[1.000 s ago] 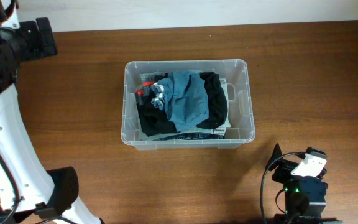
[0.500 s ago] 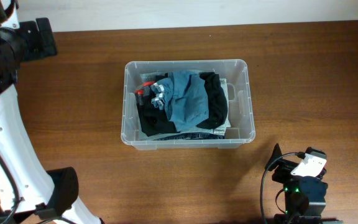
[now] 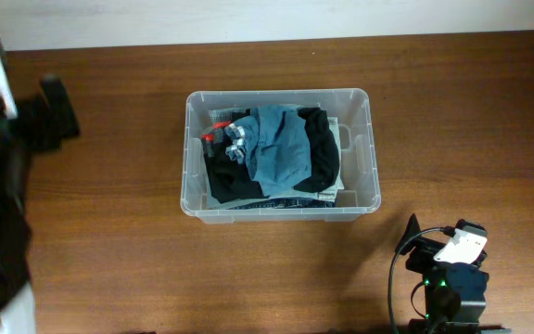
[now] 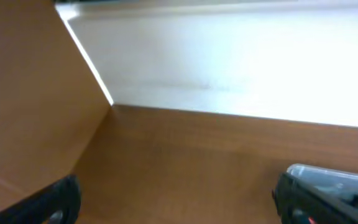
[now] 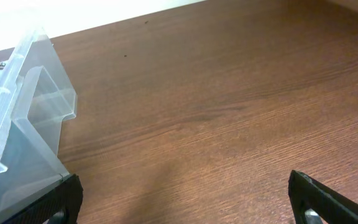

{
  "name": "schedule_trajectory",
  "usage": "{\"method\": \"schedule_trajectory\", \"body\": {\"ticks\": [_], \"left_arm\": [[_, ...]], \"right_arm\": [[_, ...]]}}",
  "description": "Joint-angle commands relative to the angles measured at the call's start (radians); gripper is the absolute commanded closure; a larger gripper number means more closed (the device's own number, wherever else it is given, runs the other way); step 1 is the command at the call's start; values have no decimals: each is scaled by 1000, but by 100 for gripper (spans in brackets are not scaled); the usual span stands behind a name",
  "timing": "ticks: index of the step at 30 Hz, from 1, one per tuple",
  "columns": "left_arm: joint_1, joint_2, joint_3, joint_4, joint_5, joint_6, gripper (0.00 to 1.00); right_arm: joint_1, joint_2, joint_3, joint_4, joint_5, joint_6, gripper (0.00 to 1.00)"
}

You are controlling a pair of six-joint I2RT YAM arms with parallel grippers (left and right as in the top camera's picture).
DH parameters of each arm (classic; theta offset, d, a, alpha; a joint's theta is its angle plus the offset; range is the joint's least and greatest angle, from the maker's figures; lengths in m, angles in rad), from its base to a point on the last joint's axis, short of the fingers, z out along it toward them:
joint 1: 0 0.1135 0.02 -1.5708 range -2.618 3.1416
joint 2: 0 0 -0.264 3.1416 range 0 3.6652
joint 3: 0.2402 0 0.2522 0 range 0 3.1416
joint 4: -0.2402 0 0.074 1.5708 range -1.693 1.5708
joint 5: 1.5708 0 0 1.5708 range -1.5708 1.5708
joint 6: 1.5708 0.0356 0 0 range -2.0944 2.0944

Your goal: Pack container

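Note:
The clear plastic container (image 3: 371, 148) stands at the table's middle. It holds a blue cloth (image 3: 278, 148) over black cloth (image 3: 321, 148), with a red and grey item (image 3: 222, 134) at its left. My left arm (image 3: 3, 186) is a blurred dark shape at the far left, well apart from the container. In the left wrist view my left gripper (image 4: 176, 205) is wide open and empty over bare table, with the container's corner (image 4: 334, 177) at the right. My right gripper (image 5: 188, 205) is open and empty over the table, with the container's end (image 5: 23, 124) to its left.
The right arm (image 3: 445, 274) sits folded at the front right of the brown wooden table (image 3: 471, 111). A white wall (image 4: 241, 56) runs along the table's far edge.
My left arm has swung and now shows blurred and covering less at the left edge of the overhead view. The right arm and the container have not moved.

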Motion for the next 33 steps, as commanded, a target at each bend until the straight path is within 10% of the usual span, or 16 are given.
{"method": "schedule_trajectory", "body": {"ticks": [1, 18, 33], "left_arm": [[2, -128, -267, 101, 97, 106, 1], [-21, -740, -1202, 454, 168, 106, 1], [-76, -1170, -1677, 684, 160, 106, 1]], "right_arm": [[-7, -3, -7, -2, -5, 11, 1], [-7, -3, -7, -2, -5, 11, 1], [-7, -3, -7, -2, -5, 11, 2]]}}
